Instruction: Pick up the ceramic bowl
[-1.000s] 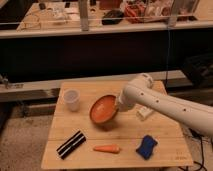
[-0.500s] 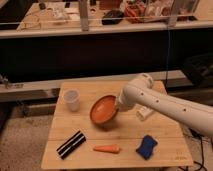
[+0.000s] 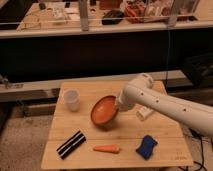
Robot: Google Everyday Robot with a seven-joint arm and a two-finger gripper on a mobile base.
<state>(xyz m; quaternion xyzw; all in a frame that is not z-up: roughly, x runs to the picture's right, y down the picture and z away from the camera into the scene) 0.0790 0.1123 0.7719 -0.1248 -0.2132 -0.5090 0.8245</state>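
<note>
The ceramic bowl (image 3: 104,111), glossy orange inside with a darker outside, sits tilted near the middle of the wooden table (image 3: 165,145), its inside facing the camera. My gripper (image 3: 118,106) is at the bowl's right rim, at the end of the white arm (image 3: 165,105) that reaches in from the right. The arm's end hides the contact with the rim.
A small white cup (image 3: 72,99) stands at the back left. A black striped item (image 3: 71,144) lies front left, an orange carrot (image 3: 107,148) at the front middle, a blue sponge (image 3: 146,146) front right, a small white object (image 3: 144,113) under the arm.
</note>
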